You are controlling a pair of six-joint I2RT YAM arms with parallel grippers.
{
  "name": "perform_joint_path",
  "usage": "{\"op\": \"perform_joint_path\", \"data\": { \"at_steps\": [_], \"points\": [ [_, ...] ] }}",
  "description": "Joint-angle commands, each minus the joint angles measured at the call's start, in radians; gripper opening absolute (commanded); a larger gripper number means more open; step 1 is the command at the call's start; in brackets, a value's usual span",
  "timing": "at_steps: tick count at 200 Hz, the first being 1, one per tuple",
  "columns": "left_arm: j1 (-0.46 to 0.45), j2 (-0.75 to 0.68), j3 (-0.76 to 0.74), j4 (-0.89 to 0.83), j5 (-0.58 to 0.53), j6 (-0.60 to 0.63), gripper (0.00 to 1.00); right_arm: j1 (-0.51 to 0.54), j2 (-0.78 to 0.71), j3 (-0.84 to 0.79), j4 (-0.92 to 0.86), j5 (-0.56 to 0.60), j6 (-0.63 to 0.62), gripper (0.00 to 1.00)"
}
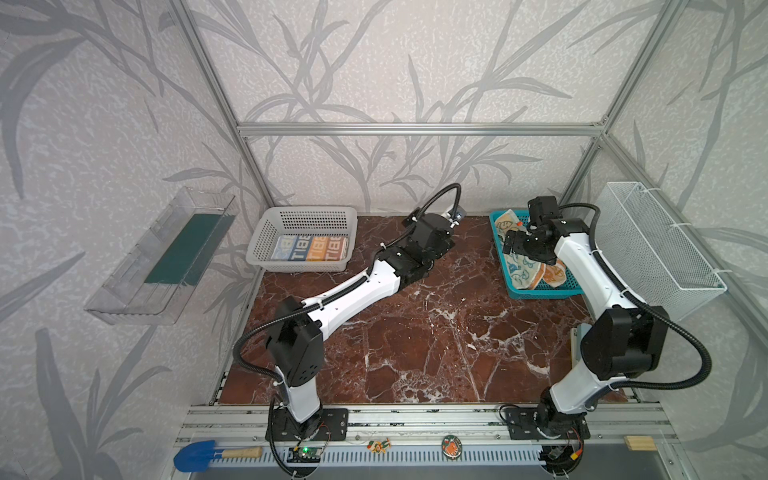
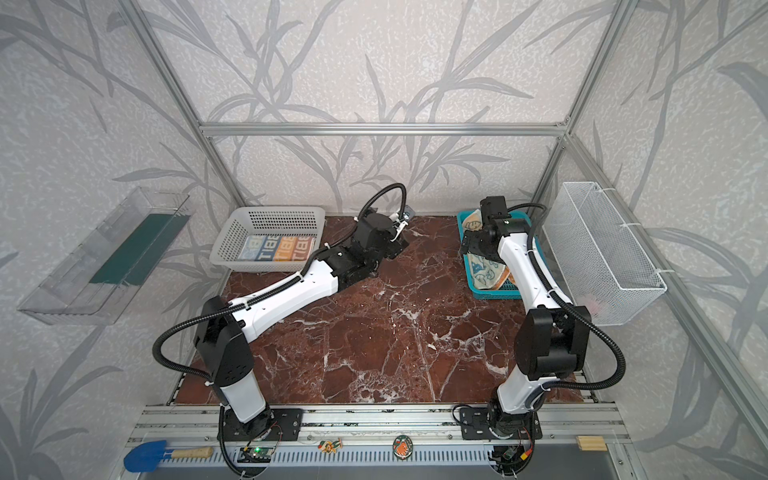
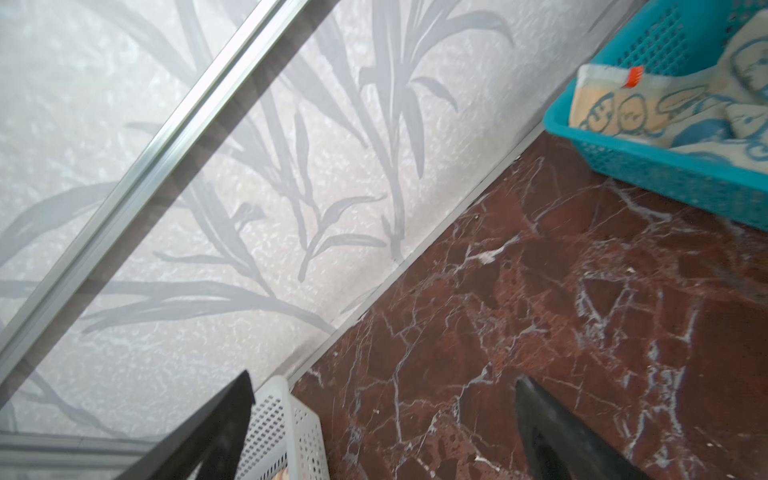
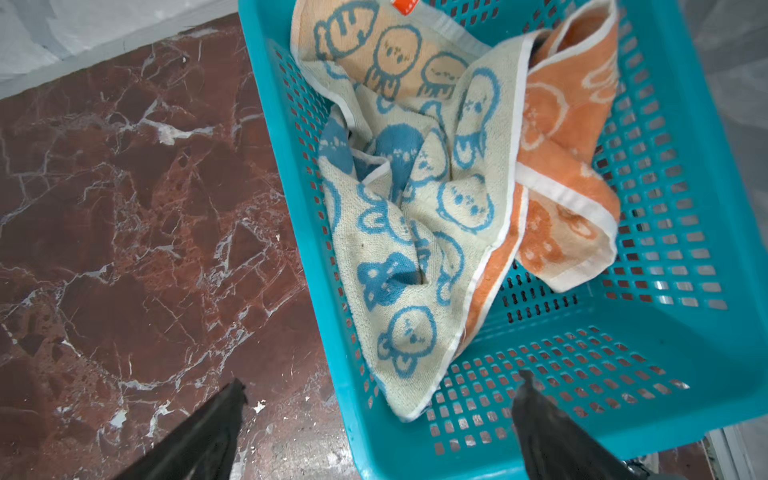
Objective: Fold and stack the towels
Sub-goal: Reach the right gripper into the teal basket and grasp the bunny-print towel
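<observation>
A folded striped towel [image 1: 309,248] with letters lies in the white basket [image 1: 307,216] at the back left. A crumpled cream-and-blue bunny towel [image 4: 415,208] and an orange towel [image 4: 569,166] lie together in the teal basket [image 4: 324,291] at the back right. My right gripper [image 4: 382,378] hangs open over that basket's near left rim, one finger above the table, the other above the basket floor, touching nothing. My left gripper [image 3: 382,382] is open and empty between the two baskets, facing the back wall. The white basket's corner [image 3: 291,432] shows by one finger.
A white wire basket [image 1: 656,249] hangs on the right wall and a clear tray [image 1: 166,257] on the left wall. A blue shovel [image 1: 195,455] lies on the front rail. The red marble table [image 1: 415,332] spreads between the arms.
</observation>
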State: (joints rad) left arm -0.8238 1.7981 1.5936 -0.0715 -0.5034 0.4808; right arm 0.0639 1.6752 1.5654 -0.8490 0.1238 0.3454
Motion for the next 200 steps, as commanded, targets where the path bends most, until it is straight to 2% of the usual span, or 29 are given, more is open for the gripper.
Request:
{"op": "perform_joint_path", "data": {
  "at_steps": [1,25,53,114,162,200],
  "points": [
    [-0.048,0.050,0.009,0.102,-0.036,0.055,0.99,-0.007,0.021,-0.024,0.046,0.087,0.009,0.99],
    [-0.089,0.083,0.017,0.127,-0.036,0.043,0.99,-0.017,0.026,-0.048,0.067,0.133,0.006,0.99],
    [-0.117,0.092,0.023,0.115,0.016,0.028,0.99,-0.024,0.112,-0.020,0.034,0.164,0.003,0.99],
    [-0.135,0.091,-0.014,0.127,0.038,0.005,0.99,-0.048,0.230,-0.038,0.042,0.116,0.056,1.00],
    [-0.135,0.092,-0.058,0.147,0.019,0.024,0.99,-0.075,0.314,-0.030,0.069,0.050,0.066,0.78],
    [-0.135,0.094,-0.067,0.137,0.019,0.012,0.99,-0.087,0.348,-0.026,0.087,0.004,0.066,0.52]
  ]
}}
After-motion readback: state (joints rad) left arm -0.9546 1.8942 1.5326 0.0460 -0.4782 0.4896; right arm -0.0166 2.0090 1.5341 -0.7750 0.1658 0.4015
